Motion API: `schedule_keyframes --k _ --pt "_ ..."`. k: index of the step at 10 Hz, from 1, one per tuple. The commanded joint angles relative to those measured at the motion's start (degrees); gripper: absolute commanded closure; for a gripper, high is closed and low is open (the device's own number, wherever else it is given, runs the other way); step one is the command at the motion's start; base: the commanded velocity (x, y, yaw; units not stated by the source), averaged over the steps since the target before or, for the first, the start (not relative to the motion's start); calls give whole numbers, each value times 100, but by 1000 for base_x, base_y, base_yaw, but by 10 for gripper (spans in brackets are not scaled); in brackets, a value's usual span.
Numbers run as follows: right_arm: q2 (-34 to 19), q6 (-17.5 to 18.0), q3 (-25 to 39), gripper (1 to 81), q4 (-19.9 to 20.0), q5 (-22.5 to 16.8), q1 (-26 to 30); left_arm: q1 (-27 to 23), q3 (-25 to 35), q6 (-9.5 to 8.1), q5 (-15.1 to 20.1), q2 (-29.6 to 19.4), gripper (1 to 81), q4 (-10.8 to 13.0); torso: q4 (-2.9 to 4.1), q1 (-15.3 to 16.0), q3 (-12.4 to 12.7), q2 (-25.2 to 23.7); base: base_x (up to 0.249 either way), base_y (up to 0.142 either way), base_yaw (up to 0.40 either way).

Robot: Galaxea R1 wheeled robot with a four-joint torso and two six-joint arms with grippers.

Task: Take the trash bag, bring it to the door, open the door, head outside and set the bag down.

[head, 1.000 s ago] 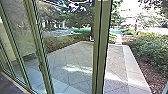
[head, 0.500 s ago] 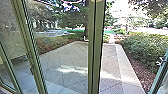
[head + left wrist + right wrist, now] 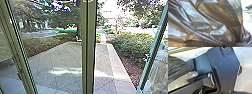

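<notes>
The bag point(image 3: 201, 20) is seen close up at the left wrist, its plastic glossy, creased and drawn into long folds. In the right wrist view, dark gathered plastic is shown near the robot's body, with a paler, crumpled piece point(image 3: 191, 74) just beside it. What is contained in the bag cannot be made out through the plastic. Whether the left gripper or the right gripper is open, closed or gripping cannot be told. In the head view, a paved yard point(image 3: 60, 61) is seen beyond an upright post point(image 3: 88, 50) and glass. The yard is bordered by a planted bed point(image 3: 128, 66), in which a broad bush point(image 3: 132, 46) is held.
</notes>
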Motion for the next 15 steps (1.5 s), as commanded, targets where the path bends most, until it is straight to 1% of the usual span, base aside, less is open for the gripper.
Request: schedule_keyframes --k 1,11,15 --pt "36 -20 8 10 -23 -287 259 -346 11 59 317 8 811 56 0 0 0 0 0 0 -235" --pt "53 -20 34 10 -49 -287 242 -346 11 59 308 26 811 56 0 0 0 0 0 0 -221" --pt "44 -20 25 10 -49 -287 259 -329 11 59 308 8 811 38 0 0 0 0 0 0 -30"
